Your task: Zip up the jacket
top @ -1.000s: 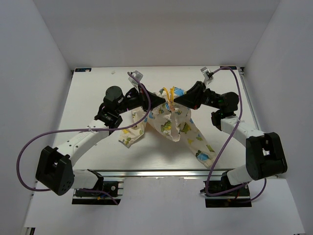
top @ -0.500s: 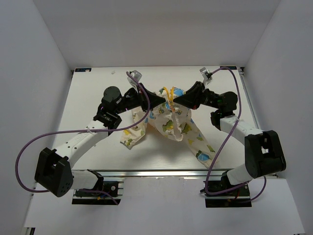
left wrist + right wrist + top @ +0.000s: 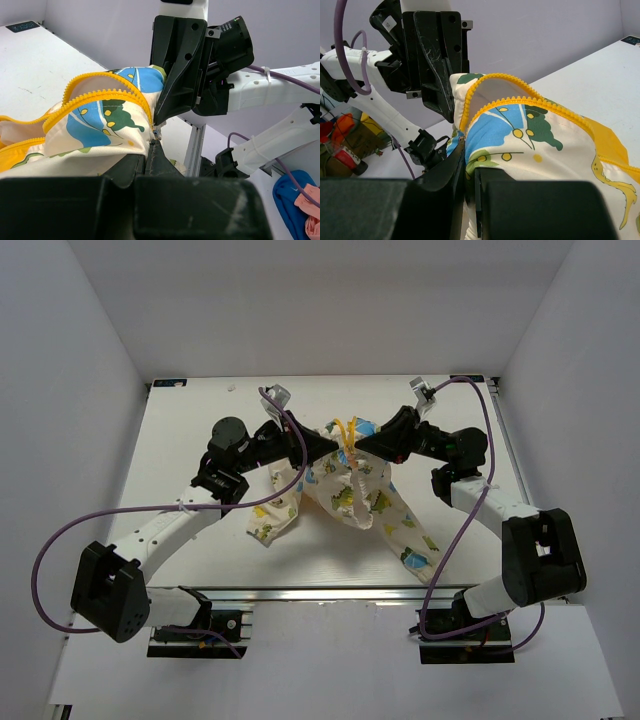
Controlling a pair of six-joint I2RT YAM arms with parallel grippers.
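The jacket (image 3: 345, 490), cream with blue, green and yellow prints and a yellow-orange zipper strip, hangs lifted between both grippers above the table's middle. My left gripper (image 3: 333, 446) is shut on the jacket's front edge by the zipper (image 3: 107, 95). My right gripper (image 3: 355, 447) is shut on the opposite front edge (image 3: 520, 125). The two grippers meet tip to tip. The zipper teeth (image 3: 520, 102) arch open between them. Sleeves and hem droop toward the table.
The white table (image 3: 180, 440) is walled by white panels at the back and sides. Purple cables (image 3: 150, 510) loop from both arms. A metal rail (image 3: 330, 592) runs along the near edge.
The hanging fabric has shifted slightly, the lower left sleeve swinging a little to the right. Both grippers keep their hold and stay almost still.
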